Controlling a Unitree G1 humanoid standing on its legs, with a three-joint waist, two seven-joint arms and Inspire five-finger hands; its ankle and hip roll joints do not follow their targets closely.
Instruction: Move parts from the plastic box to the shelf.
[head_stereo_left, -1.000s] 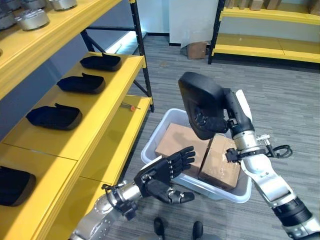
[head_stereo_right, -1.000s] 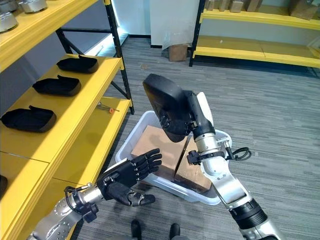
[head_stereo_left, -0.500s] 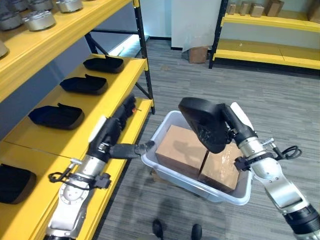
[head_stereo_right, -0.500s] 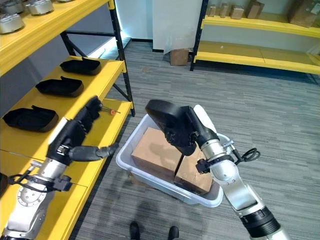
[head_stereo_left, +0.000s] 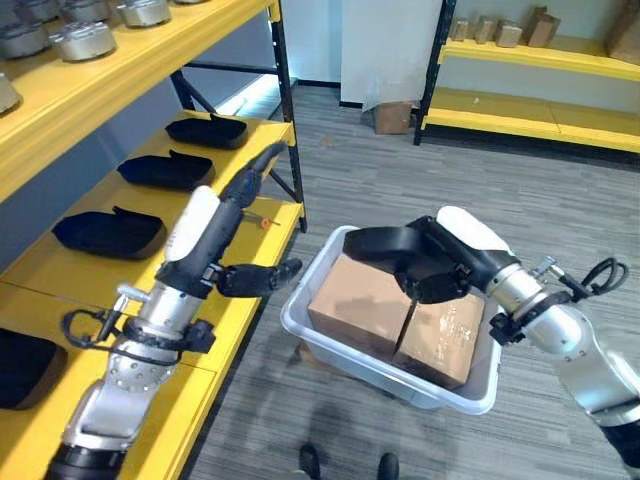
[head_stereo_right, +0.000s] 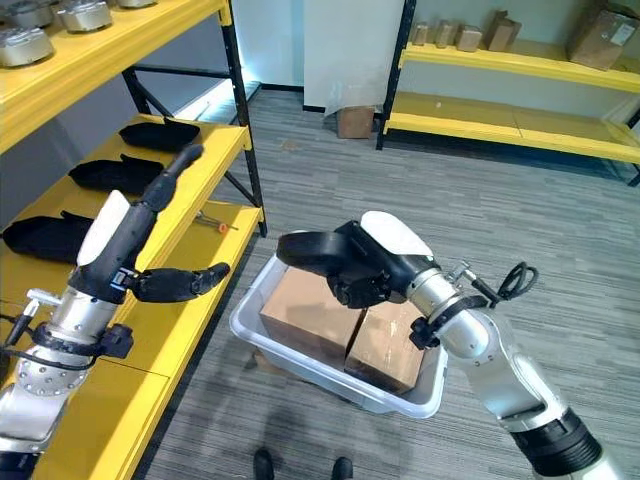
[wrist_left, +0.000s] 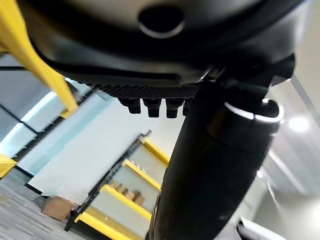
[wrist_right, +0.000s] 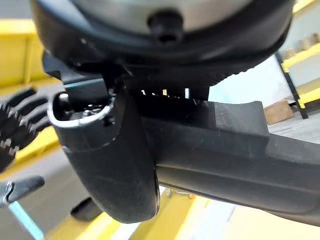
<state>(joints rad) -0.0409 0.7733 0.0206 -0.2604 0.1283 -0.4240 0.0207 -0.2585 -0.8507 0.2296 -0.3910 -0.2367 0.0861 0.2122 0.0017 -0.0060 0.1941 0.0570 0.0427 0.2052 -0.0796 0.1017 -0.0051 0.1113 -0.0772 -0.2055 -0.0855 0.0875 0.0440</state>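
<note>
Gripping a black part (head_stereo_left: 395, 243) in curled fingers above the plastic box (head_stereo_left: 322, 334), right hand (head_stereo_left: 437, 277), left hand (head_stereo_left: 240, 235) raised, fingers straight

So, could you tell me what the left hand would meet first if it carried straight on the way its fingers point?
Probably the shelf upright: the left hand points its straight fingers up and away along the yellow shelf's edge towards it, though depth is unclear.

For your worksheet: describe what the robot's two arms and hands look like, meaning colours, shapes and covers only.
Both arms are silver-grey metal with rounded segments and black joint bands. The left hand and right hand are dark, with slim black fingers, and each carries a smooth white cover.
</note>
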